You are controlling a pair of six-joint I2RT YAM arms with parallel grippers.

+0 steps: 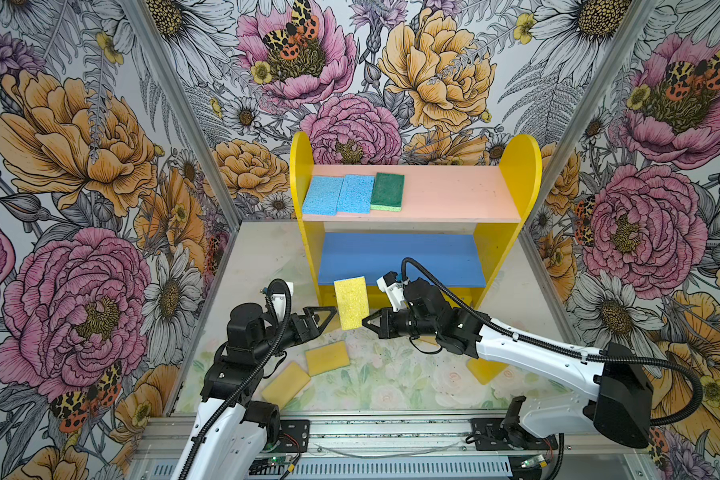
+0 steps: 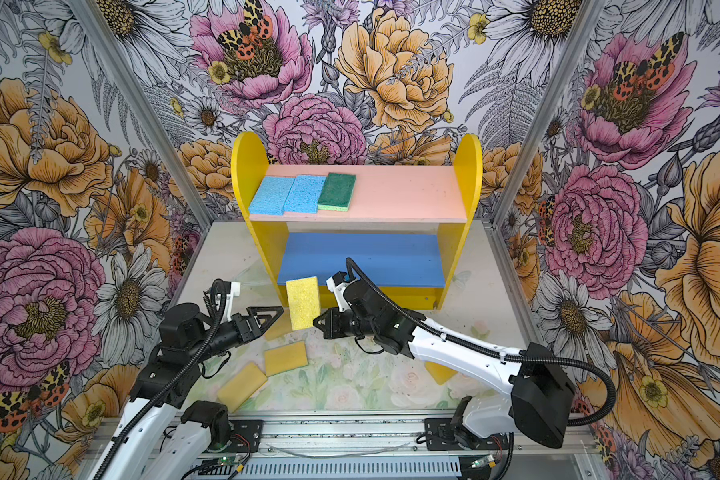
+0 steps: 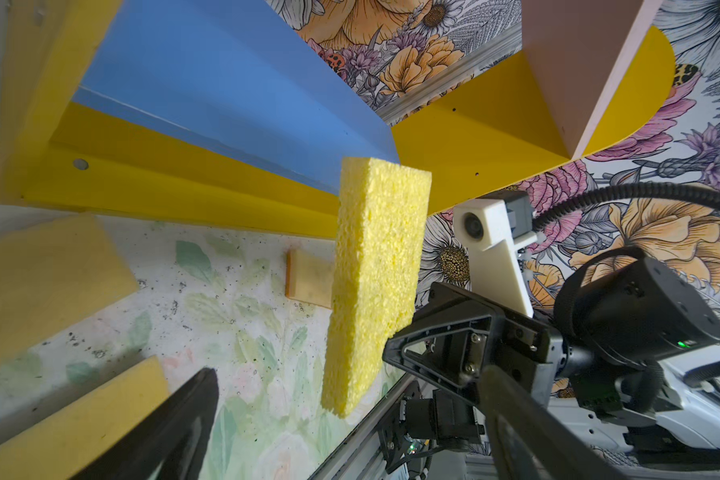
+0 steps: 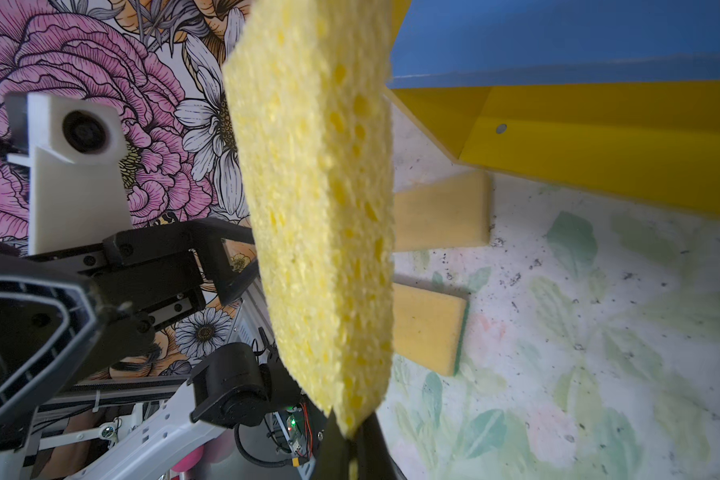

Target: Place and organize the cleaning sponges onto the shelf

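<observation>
Held sponge: the porous yellow sponge (image 1: 351, 302) stands on end in the air, just in front of the shelf (image 1: 516, 166), level with its blue lower board (image 1: 412, 257).
Right hand: the right hand (image 1: 364, 323) is clamped on the sponge's lower corner, so the whole slab sticks up free.
Left hand: the left hand (image 1: 325, 320) is just beside the sponge with its jaws wide apart, touching nothing.
Why so: a corner pinch leaves the long faces clear, and that looks set for laying it flat on a board.
Upper tier: two light blue sponges (image 1: 323, 195) and a dark green sponge (image 1: 387, 191) sit side by side at the left end of the pink upper board (image 1: 454, 195). They look grouped by colour, with room to the right.
Worktop: tan sponges (image 1: 327, 357) lie loose on the worktop (image 1: 391, 382), not yet shelved.
Left wrist view: it shows the right hand's bite at the corner, and a small tan piece by the shelf foot that the top views partly hide.
Right wrist view: it shows the sponge's pores up close and the left hand's jaws clear of it.
</observation>
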